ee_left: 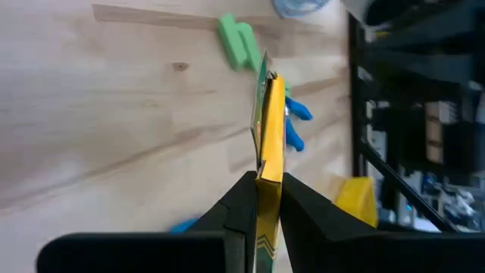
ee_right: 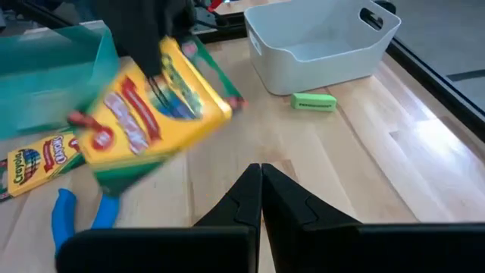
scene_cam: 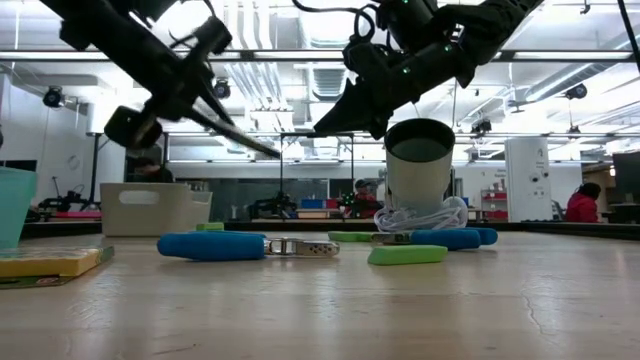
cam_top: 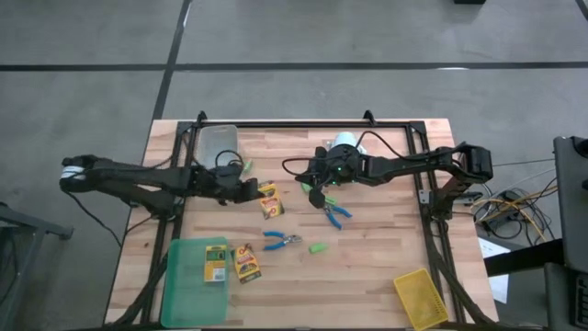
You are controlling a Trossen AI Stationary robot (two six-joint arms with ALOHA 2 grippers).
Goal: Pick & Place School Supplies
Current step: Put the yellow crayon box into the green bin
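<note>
My left gripper (cam_top: 255,190) reaches in from the table's left and is shut on a yellow-and-green crayon box (cam_top: 269,199), seen edge-on in the left wrist view (ee_left: 270,129) and tilted in the air in the right wrist view (ee_right: 151,114). My right gripper (cam_top: 317,196) hangs shut and touching nothing above the table's middle, just right of that box. Two blue-handled pliers (cam_top: 336,214) (cam_top: 280,241) and a light-green eraser block (cam_top: 317,249) lie flat on the wood. One crayon box (cam_top: 215,263) lies in the green tray (cam_top: 179,285); another (cam_top: 246,262) lies beside it. My left gripper pinches the crayon box by its near end (ee_left: 267,178), one finger (ee_left: 242,208) on each broad face. The fingers come from the table's left, slanting downward. The box sticks out ahead of the fingers, standing on edge and tilted, lifted clear of the table.
A white bin (cam_top: 219,142) stands at the far left with an eraser block (cam_top: 246,165) beside it. A pale cup with a coiled cable (cam_top: 344,142) stands at the far middle. A yellow bin (cam_top: 421,296) sits at the near right corner. A black frame (cam_top: 424,184) borders the table.
</note>
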